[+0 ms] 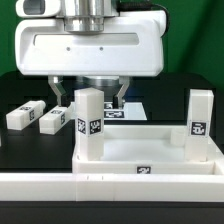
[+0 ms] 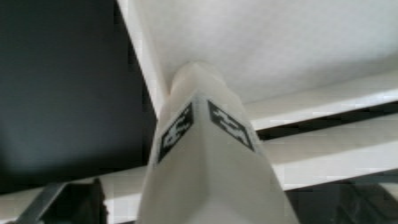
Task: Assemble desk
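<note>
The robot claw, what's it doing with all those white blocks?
It is building a toy desk. The claw hangs open around an upright leg standing at a corner of the desk panel, not gripping it. Another leg stands at another corner. Two spare legs lie on the black table, waiting.

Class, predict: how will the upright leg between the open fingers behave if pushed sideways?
Probably tips rather than slides: the leg stands tall and narrow. Likely stiff and light, looking like moulded plastic. Its smooth faces may slip.
</note>
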Motion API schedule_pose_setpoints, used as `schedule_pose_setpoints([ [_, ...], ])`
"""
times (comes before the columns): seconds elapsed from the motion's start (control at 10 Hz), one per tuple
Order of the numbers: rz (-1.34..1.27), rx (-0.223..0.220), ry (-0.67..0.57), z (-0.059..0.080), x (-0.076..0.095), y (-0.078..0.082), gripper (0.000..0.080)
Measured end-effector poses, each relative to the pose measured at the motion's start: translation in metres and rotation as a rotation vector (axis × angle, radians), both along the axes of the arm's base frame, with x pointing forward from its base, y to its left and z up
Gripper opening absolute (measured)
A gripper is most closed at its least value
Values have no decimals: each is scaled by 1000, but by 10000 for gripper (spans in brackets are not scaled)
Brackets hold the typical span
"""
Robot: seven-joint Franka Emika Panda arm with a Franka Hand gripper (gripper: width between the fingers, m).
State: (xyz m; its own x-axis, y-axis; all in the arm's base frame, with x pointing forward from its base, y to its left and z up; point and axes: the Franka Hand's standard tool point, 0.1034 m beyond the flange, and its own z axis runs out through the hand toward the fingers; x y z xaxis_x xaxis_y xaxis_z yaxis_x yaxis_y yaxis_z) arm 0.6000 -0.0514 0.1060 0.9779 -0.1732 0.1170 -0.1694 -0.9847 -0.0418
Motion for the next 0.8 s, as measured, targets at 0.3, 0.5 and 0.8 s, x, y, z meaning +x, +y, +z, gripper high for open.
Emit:
schedule_pose_setpoints([
  [0.3, 207, -29, -3, -1, 0, 2, 649],
  [0.5, 323, -47, -6, -1, 0, 1, 649],
  [0.8, 442, -65, -13, 0, 0, -1, 649],
])
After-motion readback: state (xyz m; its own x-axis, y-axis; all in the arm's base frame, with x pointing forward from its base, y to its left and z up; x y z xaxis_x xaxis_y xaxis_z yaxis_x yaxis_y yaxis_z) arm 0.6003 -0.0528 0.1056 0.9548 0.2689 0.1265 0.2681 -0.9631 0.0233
